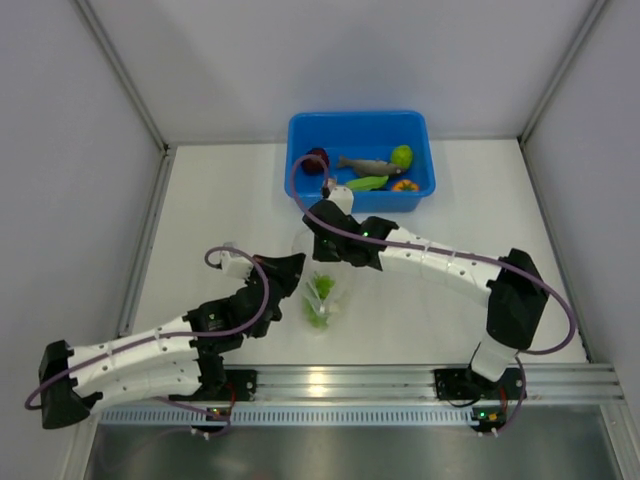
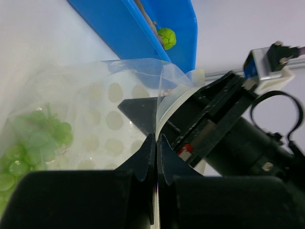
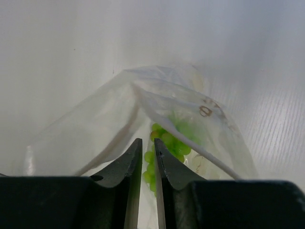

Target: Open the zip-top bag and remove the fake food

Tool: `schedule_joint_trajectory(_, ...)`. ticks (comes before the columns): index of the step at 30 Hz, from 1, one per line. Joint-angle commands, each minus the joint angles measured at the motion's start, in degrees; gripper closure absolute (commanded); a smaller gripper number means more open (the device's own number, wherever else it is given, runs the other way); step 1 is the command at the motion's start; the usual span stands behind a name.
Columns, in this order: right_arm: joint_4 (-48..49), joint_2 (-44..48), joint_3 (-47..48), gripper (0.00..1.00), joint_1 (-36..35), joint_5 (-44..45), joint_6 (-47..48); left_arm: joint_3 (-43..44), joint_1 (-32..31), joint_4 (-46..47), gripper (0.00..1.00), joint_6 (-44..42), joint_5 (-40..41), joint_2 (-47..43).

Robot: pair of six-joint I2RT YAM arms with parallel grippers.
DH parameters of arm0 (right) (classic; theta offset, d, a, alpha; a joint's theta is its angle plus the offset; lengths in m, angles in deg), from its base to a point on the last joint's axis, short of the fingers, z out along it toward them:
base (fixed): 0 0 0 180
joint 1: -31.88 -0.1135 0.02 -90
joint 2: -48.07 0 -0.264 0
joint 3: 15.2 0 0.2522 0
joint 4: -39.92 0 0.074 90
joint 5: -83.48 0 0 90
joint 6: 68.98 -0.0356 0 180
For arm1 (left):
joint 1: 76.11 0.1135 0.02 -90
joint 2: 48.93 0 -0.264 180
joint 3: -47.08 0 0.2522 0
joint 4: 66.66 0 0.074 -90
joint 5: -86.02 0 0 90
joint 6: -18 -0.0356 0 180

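Top view: the clear bag (image 1: pixel 327 285) is held at mid-table, with the left gripper (image 1: pixel 298 275) on its left and the right gripper (image 1: pixel 325 245) at its far side. Green grapes (image 1: pixel 320 300) are seen inside it. Other toy foods (image 1: pixel 370 167) lie in the blue bin (image 1: pixel 300 135) at the far edge. Left wrist view: the left fingers (image 2: pixel 143 162) are shown closed on the bag's upper film, with the right gripper at the same rim just beyond. Right wrist view: the right fingers (image 3: pixel 128 162) are nearly together at the open mouth of the bag, with the grapes lying just beyond.
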Motion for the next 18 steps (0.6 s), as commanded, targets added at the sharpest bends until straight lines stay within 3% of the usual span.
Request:
schedule_joint_trajectory(1,6.80,0.57,-3.99,0.83,-1.74,2.53,-1.44,-1.13,-0.27,1.95,1.00,1.62,2.50,-3.03)
schedule_joint_trajectory(10,13.23,0.66,-10.86,0.80,-7.81,8.87,-1.88,-2.80,-0.27,1.86,1.00,1.36,4.43,-6.02)
schedule_joint_trajectory(18,5.41,-5.92,-7.78,0.68,-8.16,3.94,-2.59,-3.59,-0.27,1.77,1.00,0.83,3.73,-7.34)
